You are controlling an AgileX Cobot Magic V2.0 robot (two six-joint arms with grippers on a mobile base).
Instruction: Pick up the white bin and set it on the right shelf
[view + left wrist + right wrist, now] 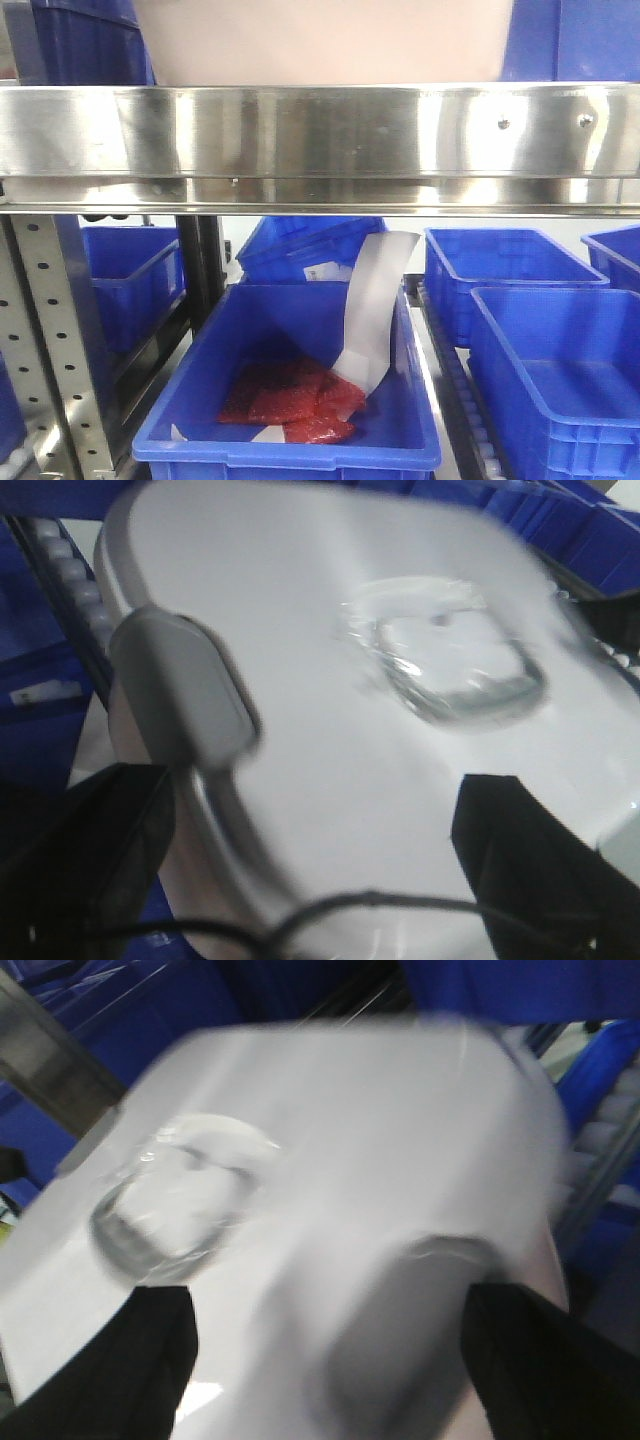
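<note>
Your white bin (320, 40) is up at the right shelf (300, 130), with both sets of jaws spread wide.
You see its pale body just above the shelf's shiny front rail; whether it rests there, you cannot tell. The left gripper (300, 810) and right gripper (330, 1320) each show jaws set wide, the blurred white lid (330, 730) between them. Below, a blue bin (290, 462) holds red packets (290, 400).

Bright glare on the right shelf (320, 130); wrist views heavily blurred.

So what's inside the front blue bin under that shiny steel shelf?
Red packets and a curled white paper strip lie in the blue bin. Whatever sits beneath them is covered.
</note>
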